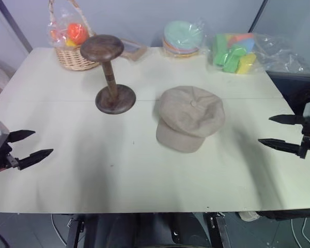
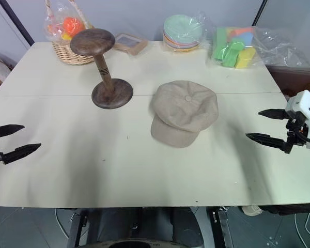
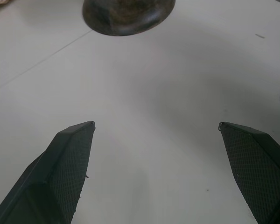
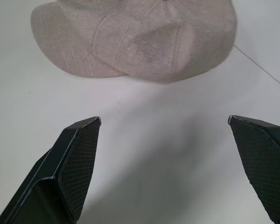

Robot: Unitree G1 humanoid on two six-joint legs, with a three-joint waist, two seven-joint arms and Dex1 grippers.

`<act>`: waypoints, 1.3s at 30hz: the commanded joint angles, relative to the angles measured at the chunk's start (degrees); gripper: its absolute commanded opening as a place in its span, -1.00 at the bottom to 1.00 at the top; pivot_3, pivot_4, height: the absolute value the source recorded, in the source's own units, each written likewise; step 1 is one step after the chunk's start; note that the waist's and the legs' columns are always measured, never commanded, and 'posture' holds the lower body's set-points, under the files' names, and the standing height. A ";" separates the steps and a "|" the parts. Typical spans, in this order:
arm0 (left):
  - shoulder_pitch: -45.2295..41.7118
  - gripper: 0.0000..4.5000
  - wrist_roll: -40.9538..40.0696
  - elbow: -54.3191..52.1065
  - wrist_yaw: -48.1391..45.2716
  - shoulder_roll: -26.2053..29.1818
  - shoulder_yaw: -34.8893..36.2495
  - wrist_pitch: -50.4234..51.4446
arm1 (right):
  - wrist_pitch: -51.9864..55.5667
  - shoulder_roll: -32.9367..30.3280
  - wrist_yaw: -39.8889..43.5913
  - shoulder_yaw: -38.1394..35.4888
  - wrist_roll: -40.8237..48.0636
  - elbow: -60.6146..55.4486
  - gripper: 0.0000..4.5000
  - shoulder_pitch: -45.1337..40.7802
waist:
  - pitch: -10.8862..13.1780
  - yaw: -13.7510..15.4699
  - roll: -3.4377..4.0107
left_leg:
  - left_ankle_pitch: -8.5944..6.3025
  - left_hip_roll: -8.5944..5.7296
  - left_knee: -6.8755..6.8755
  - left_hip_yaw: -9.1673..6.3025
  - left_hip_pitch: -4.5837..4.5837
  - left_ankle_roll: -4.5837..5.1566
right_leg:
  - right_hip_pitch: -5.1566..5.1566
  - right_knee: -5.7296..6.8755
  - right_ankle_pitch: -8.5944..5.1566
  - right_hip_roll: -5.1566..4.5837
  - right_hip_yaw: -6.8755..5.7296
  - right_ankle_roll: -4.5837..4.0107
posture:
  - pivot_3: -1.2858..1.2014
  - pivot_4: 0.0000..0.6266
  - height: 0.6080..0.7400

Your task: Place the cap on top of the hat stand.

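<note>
Cap lying flat on the table just right of the stand, whose rounded top is bare; nothing of the task is done yet. Left gripper and right gripper hover well apart from the cap on either side, jaws wide and empty. Grasping, lifting and placing all remain.

One cap, one hat stand, one wicker basket, two pincers

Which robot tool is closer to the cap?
The right tool: the cap lies on its side of the table, right of the hat stand. The left tool is farther.
</note>
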 commanded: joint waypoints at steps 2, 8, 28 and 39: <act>0.74 1.00 -0.35 -1.91 -1.85 0.93 2.99 0.36 | -1.92 0.50 -0.59 -0.12 -0.63 0.23 1.00 -1.58 | 0.01 -0.02 0.01 | 0.00 -0.01 0.01 0.04 0.00 0.00 | 0.00 0.01 0.00 -0.01 0.01 0.00 | 0.03 -0.52 1.00; -2.39 1.00 0.15 -1.01 0.86 0.42 2.32 0.20 | -3.74 0.89 -1.50 0.31 -1.78 0.43 1.00 -2.25 | 0.01 0.08 0.01 | 0.00 -0.01 0.06 0.10 0.01 0.00 | 0.03 0.04 0.00 0.02 0.00 -0.01 | 0.03 -0.52 1.00; -23.56 1.00 -15.52 -10.42 -13.10 7.67 -19.96 14.67 | 7.22 13.21 -38.05 21.33 -26.34 -47.33 1.00 5.50 | -0.03 -0.05 -0.07 | 0.02 -0.03 0.10 0.16 0.02 -0.03 | 0.00 0.19 0.07 0.20 -0.02 0.18 | 0.03 -0.52 1.00; -38.01 1.00 -11.88 -5.29 -16.85 4.22 -32.84 13.01 | -7.02 17.55 -48.42 38.99 -52.35 -39.66 1.00 11.36 | -0.07 -0.22 -0.16 | 0.04 -0.19 0.20 0.17 -0.02 -0.03 | 0.01 0.25 0.08 0.26 -0.04 0.21 | 0.03 -0.52 1.00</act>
